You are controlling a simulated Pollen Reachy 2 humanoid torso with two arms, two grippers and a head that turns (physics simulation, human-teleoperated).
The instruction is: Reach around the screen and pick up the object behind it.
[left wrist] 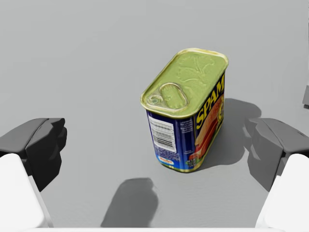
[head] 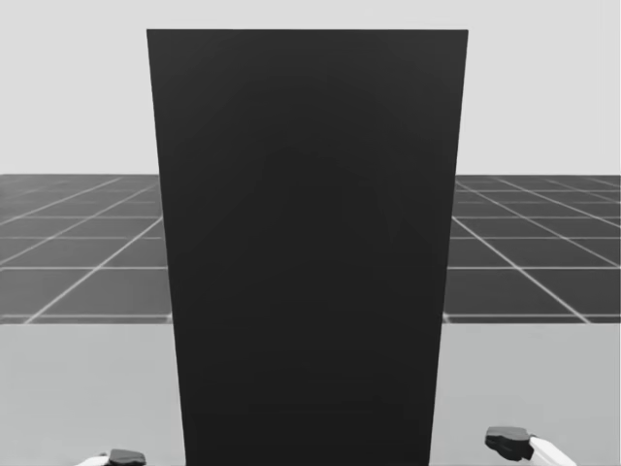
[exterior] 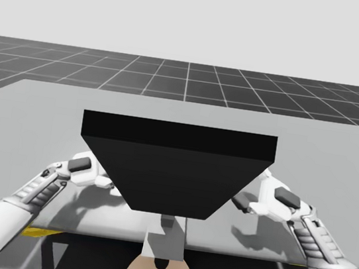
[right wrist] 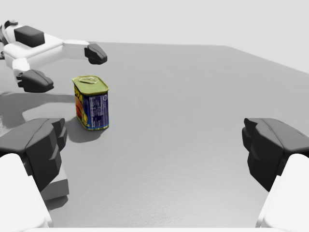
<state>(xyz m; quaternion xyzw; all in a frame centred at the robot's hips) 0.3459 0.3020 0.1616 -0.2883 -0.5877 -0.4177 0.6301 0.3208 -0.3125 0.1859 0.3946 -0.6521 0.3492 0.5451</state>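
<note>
1. My left claw [right wrist: 66, 66] hung low over the counter [exterior: 338, 150] beside one edge of the screen. Its fingers were spread wide and held nothing. My right claw [right wrist: 153, 133] sat at the screen's other edge, equally wide open and empty.
2. The black screen [head: 306, 252] stood upright between the two arms, squarely between my head and the far part of the counter.
3. The can [left wrist: 186, 111], blue and boxy with a gold pull-tab lid, stood upright on the counter. It was just ahead of the left claw, in line with the gap between the fingers but nearer one finger than the other, and it touched neither. It was well apart from the right claw.
4. The left claw looked best placed for the grasp, and these were the likely risks:
   - Since the can sat off-centre, the nearer finger would probably meet it first and push or tip it, as it is tall on a small base.
   - A grip high on the smooth sides might slip.
   - Reaching further in, the forearm could brush the screen.
   - If both arms went in, the claws could collide.
</note>
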